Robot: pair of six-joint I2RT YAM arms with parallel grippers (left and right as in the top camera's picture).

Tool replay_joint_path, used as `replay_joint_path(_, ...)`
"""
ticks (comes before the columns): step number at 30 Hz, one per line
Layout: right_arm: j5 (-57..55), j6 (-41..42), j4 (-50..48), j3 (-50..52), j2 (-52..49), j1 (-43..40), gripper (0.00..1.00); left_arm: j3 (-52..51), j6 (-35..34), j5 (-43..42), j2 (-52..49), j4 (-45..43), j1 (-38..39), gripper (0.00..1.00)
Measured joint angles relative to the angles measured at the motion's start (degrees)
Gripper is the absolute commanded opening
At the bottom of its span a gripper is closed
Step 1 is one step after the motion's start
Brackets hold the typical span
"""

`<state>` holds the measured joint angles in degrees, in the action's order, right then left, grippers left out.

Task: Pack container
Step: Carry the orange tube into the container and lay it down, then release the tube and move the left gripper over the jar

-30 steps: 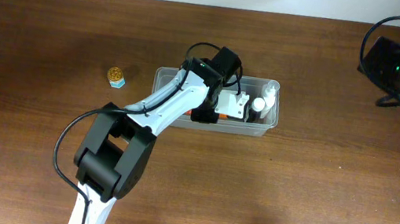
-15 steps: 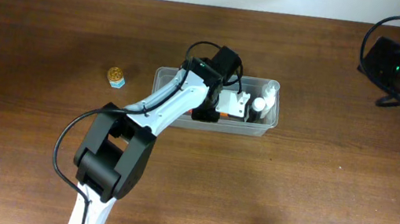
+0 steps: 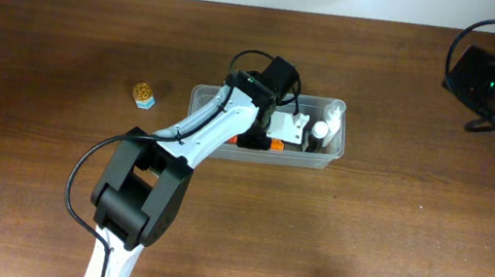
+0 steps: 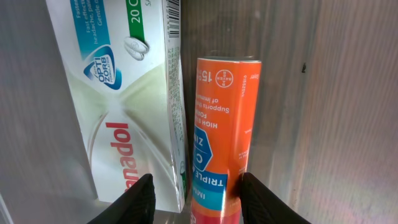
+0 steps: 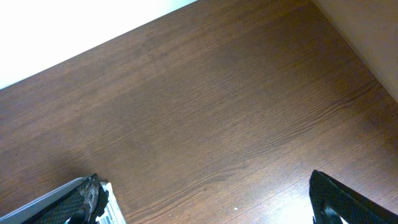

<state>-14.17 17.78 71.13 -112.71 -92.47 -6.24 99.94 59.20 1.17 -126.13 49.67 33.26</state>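
**The left gripper (image 4: 199, 199) parted inside the clear rectangular plastic container (image 3: 198, 102)**

The container is set near the middle of the brown wooden table (image 3: 361, 234). Within it, an orange cylindrical tube (image 4: 224, 137) is laid flat against a white cardboard box (image 4: 124, 106), presumably to save room. The tube is straddled loosely by the jaws, so it is judged released. A small yellow-topped jar (image 3: 143, 94) is left outside. The right gripper (image 5: 205, 199) is held wide, empty.

The left claw (image 3: 258, 137) is down inside the container (image 3: 335, 153), beside an orange tube (image 3: 276, 146) and white bottles (image 3: 320, 130).
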Motion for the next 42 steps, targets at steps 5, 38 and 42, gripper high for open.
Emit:
replay_joint_path(5, 0.0, 0.0, 0.0, 0.0, 0.0, 0.0, 0.98, 1.01, 0.0, 0.39, 0.0, 0.22, 0.02, 0.45)
replay_joint_path(38, 0.02, 0.0, 0.0, 0.0, 0.0, 0.0, 0.98, 12.28, -52.39, 11.13, 12.41, 8.11, -27.69, 0.81)
replay_joint_path(42, 0.0, -0.02, 0.0, 0.0, 0.0, 0.0, 0.98, 12.28, -55.71, 5.03, 12.09, 9.53, -32.35, 0.8)
